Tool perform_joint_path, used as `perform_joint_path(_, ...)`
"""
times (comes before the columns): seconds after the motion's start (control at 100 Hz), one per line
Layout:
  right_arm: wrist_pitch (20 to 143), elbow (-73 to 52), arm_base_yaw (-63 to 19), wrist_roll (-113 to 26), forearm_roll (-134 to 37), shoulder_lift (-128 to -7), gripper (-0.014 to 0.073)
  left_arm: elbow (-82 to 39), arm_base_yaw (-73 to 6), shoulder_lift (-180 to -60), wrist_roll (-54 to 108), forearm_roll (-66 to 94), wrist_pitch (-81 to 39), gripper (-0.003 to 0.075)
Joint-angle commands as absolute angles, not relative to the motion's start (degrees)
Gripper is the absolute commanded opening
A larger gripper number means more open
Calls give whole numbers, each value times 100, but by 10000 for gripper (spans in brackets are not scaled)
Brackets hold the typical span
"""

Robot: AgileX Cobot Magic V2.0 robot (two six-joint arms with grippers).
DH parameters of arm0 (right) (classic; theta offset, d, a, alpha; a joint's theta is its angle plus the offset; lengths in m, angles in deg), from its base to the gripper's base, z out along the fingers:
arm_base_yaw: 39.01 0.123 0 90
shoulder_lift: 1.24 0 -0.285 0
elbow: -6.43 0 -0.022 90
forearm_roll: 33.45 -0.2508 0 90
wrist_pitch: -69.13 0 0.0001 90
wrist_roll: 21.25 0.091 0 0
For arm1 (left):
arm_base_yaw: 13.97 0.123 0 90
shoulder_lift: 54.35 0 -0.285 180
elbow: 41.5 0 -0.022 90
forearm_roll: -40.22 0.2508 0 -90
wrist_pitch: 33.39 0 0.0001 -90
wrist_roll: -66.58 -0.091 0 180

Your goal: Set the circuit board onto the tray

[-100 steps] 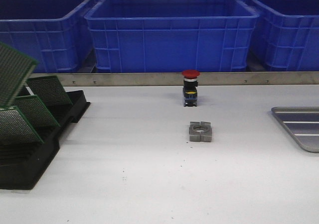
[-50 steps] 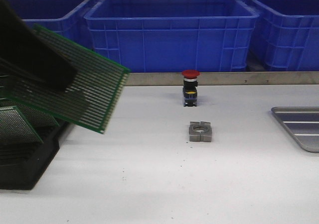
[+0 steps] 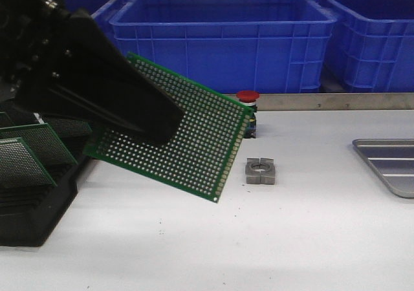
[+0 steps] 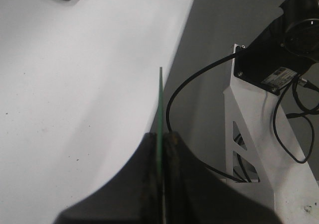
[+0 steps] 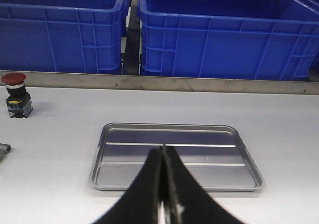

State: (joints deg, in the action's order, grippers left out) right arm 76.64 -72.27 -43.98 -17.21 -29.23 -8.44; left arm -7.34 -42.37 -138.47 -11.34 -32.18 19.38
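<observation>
My left gripper (image 3: 162, 126) is shut on the green circuit board (image 3: 194, 142) and holds it tilted in the air over the left half of the table. In the left wrist view the board (image 4: 160, 99) shows edge-on between the closed fingers of the gripper (image 4: 162, 134). The silver tray (image 3: 394, 165) lies on the table at the far right, partly cut off by the frame edge. In the right wrist view the tray (image 5: 199, 154) is bare and lies just ahead of my right gripper (image 5: 163, 149), which is shut and empty above the table.
A black slotted rack (image 3: 39, 207) with more green boards (image 3: 26, 155) stands at the left. A red-topped push button (image 3: 248, 97) and a grey metal block (image 3: 260, 171) sit mid-table. Blue crates (image 3: 220, 39) line the back behind a metal rail.
My left gripper has swung right from the rack out over the table with the circuit board. The board now covers part of the push button. The right arm has not moved.
</observation>
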Motion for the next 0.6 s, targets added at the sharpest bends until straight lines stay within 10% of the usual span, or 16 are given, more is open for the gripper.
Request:
perform_joint_path(0.0, 7501, -6850, -4395, -1691, -2950, -741, -58, -926, -4285, -13731, -1179, -3632, 2043, -17)
perform_joint_path(0.59, 11264, -3982, -4395, -2599, -4364, -3439, 31, -926, -4285, -13731, -1179, -3820, 2043, -17)
